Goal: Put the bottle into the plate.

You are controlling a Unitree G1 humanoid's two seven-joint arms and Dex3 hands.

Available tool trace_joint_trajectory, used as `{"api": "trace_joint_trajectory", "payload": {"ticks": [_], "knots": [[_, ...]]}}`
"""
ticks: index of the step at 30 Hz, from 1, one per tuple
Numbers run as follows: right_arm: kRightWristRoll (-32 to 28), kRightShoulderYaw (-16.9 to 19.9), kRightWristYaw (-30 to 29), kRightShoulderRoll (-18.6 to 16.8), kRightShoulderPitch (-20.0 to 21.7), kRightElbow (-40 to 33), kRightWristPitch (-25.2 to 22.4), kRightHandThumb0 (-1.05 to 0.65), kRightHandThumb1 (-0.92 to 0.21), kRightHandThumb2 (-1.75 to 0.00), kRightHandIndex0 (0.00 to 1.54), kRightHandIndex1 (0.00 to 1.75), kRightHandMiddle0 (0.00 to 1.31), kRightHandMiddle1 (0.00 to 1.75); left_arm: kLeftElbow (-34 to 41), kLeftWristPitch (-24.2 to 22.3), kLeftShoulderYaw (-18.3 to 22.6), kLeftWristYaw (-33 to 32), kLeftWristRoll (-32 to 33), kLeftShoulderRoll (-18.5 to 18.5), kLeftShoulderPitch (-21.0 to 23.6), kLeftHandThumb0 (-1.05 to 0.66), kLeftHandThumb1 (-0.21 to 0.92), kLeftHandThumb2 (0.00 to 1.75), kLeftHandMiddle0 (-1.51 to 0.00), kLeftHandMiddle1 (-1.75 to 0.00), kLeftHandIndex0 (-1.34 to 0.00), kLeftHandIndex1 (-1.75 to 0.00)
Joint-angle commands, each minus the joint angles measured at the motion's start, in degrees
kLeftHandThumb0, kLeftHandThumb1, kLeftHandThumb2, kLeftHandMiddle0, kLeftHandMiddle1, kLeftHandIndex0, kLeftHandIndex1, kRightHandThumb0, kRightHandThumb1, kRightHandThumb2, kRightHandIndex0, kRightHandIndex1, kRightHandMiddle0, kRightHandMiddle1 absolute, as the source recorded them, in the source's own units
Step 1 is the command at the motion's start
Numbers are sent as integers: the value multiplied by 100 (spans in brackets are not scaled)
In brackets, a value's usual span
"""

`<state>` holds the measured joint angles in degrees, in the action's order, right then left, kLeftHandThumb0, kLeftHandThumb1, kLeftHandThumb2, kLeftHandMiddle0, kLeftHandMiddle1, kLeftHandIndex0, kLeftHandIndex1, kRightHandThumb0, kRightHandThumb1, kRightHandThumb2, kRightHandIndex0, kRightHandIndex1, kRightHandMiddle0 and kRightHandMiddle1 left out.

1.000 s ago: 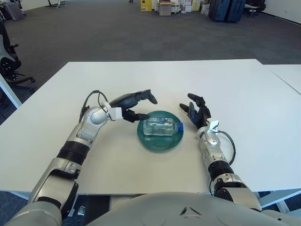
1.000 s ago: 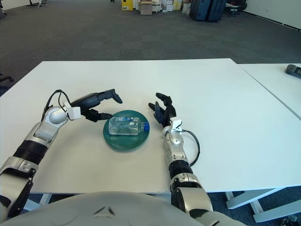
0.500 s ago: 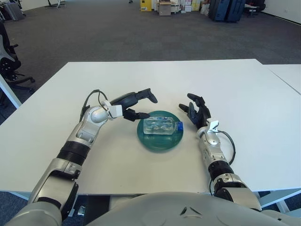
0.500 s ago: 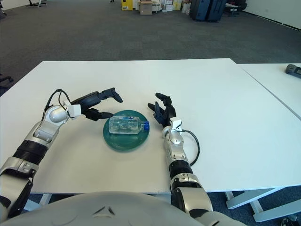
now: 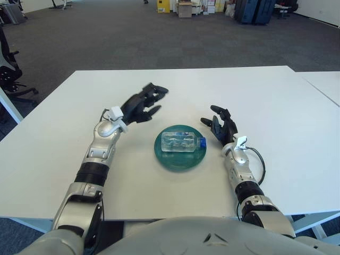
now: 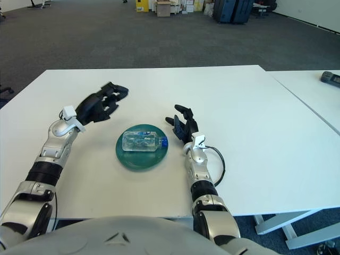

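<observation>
A clear plastic bottle (image 5: 180, 142) with a blue cap lies on its side in the dark green plate (image 5: 180, 158) at the table's front middle. My left hand (image 5: 142, 103) is above the table, up and to the left of the plate, fingers spread and empty. My right hand (image 5: 220, 125) rests just right of the plate, fingers relaxed and empty, apart from the bottle's cap.
The white table (image 5: 265, 101) stretches wide around the plate. A second white table (image 5: 326, 85) adjoins on the right, with a dark object (image 6: 330, 77) on it. Office chairs (image 5: 8, 64) stand at the far left.
My left hand has pulled back from the plate's left rim, moving up and away to the left. The bottle stays in the plate. The right hand has not moved.
</observation>
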<state>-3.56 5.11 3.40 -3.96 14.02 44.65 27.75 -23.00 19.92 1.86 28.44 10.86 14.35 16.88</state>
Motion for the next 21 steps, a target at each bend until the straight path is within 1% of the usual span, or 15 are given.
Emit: {"api": "trace_joint_trajectory", "payload": {"ticks": [1,6,12,17,21], "knots": [[-32,59,-70,20,-108,224,-217,-55,-92,-64,66,38,8,91,-284,312,238,-309,48,-196,83,-76,92,67,-37,-8,0,-84],[-16,70,-107,45,-87,263,-189,-57,-92,-67,64,37,10,92,-392,454,405,-661,6,-389,15,-75,92,77,-35,-5,0,-74],[-22,85,-126,72,-67,271,-202,-61,-92,-71,58,35,10,92,-622,406,572,-919,38,-545,-70,-76,92,85,-31,-2,0,-67],[-74,116,-89,92,-60,259,-237,-63,-92,-73,55,33,10,91,-1048,483,705,-904,90,-587,-20,-79,92,89,-29,0,0,-64],[-129,150,-37,96,-59,243,-271,-65,-92,-76,53,30,10,91,-1247,561,778,-856,108,-605,-23,-80,92,92,-28,0,0,-63]]}}
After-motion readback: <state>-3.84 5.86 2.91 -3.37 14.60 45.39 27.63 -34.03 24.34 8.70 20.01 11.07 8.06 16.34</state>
